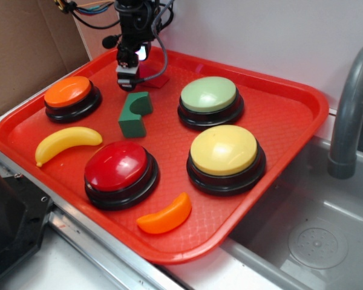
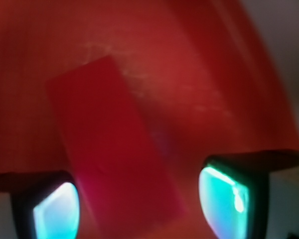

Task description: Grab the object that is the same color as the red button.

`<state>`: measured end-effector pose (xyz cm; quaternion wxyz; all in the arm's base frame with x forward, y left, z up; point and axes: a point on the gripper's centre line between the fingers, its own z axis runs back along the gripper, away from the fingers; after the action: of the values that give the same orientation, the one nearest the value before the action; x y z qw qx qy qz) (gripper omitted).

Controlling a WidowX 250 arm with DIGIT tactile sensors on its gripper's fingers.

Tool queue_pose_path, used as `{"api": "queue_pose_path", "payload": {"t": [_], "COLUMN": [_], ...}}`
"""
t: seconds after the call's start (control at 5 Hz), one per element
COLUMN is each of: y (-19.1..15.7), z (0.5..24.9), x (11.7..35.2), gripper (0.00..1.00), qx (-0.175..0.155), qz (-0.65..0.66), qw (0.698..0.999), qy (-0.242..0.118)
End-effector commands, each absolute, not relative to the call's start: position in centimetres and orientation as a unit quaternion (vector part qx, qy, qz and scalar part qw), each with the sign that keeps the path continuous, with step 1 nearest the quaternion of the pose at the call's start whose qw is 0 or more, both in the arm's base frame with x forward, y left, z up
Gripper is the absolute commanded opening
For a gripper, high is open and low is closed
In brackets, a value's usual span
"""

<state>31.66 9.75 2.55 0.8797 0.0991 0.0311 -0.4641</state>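
The object, a small dark red wedge block [image 1: 159, 79], lies at the back of the red tray [image 1: 278, 115]. My gripper [image 1: 128, 77] hangs down right over it and hides most of it in the exterior view. In the wrist view the block [image 2: 112, 144] is a blurred red slab running between my fingertips [image 2: 222, 199]. The gripper [image 2: 144, 204] is open, its pads on either side of the block, with a gap showing at the right pad. The red button [image 1: 118, 166] stands at the tray's front, far from the gripper.
A green notched block [image 1: 135, 113] lies just in front of the gripper. An orange button [image 1: 69, 93], pale green button [image 1: 209, 96], yellow button [image 1: 225, 151], banana [image 1: 66, 144] and orange slice [image 1: 166, 215] share the tray. A sink [image 1: 314, 241] and faucet [image 1: 351, 115] are to the right.
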Motion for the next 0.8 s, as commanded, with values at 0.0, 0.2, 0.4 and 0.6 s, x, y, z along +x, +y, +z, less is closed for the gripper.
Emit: {"api": "queue_pose_path", "payload": {"t": [0.0, 0.2, 0.4, 0.6], "y": [8.9, 8.8, 8.8, 8.3], "z": [2.7, 1.9, 2.0, 5.0], "x": [31.1, 31.4, 31.1, 31.4], "gripper": [0.00, 0.00, 0.00, 0.00], "qx": [0.094, 0.102, 0.106, 0.112], "qz": [-0.452, -0.454, -0.439, -0.341], "qw": [0.886, 0.884, 0.891, 0.933], "qy": [0.042, 0.046, 0.040, -0.016]}}
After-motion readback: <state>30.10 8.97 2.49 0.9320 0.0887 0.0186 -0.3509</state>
